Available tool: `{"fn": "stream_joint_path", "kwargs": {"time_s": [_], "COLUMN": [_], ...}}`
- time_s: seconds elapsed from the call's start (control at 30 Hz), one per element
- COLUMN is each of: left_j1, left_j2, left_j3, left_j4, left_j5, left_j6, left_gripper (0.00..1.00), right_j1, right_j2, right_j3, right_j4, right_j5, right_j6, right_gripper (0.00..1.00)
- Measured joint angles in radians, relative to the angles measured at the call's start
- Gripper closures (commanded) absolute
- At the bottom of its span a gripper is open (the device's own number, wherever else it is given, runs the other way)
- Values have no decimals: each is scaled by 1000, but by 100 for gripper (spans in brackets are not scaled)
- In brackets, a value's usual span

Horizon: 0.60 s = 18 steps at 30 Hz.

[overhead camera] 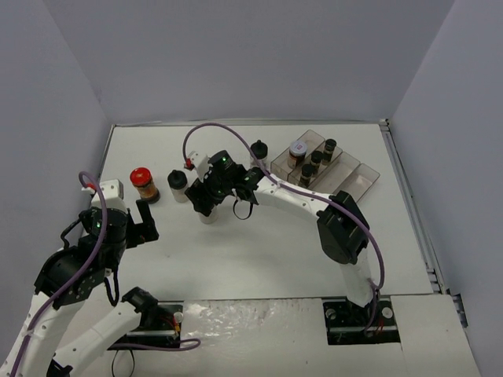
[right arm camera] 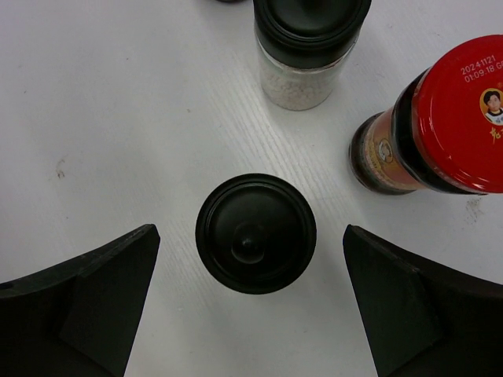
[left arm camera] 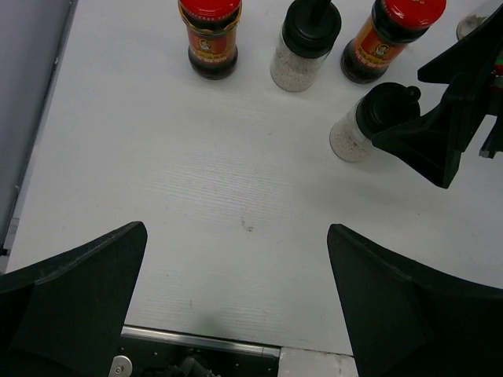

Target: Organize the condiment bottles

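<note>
Straddling black-capped jar (right arm camera: pixel 255 233): right gripper (right arm camera: pixel 247 259)

Left arm (overhead camera: pixel 102 334) & right arm (overhead camera: pixel 291 192): white links, black joints, black wedge jaws, purple cable (overhead camera: pixel 369 236) along ea.

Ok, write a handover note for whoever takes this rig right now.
Left gripper: open, empty, over the white table.
Right gripper: open, straddling a black-capped clear jar of white grains from above, not gripping.
Clear plastic compartment tray holds four: a white-lidded jar and three small dark black-capped jars.
Loose on the table: two red-capped brown jars and two more black-capped jars.
Left: five jars, presumably for the tray, starting with the straddled one.
</note>
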Motion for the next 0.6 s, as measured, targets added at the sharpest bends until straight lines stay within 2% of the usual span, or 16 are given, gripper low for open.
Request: {"fn": "stream_joint_path", "kwargs": {"time_s": [0.2,0.33,0.4,0.6], "left_j1": [0,0,0,0], "left_j2": [0,1,2,5], "left_j3": [1,1,1,1], "left_j4": [-4,-4,-4,-4], "left_j5": [0,1,1,4], "left_j6": [0,0,0,1], "left_gripper": [3,3,3,3], "right_j1": [8,14,18,18], "right_j2": [57,69,70,71], "right_j3": [35,40,40,40], "right_j4": [0,0,1,0], "right_j5": [15,31,38,54], "right_j6": [-1,0,0,1], "right_gripper": [8,21,30,47]}}
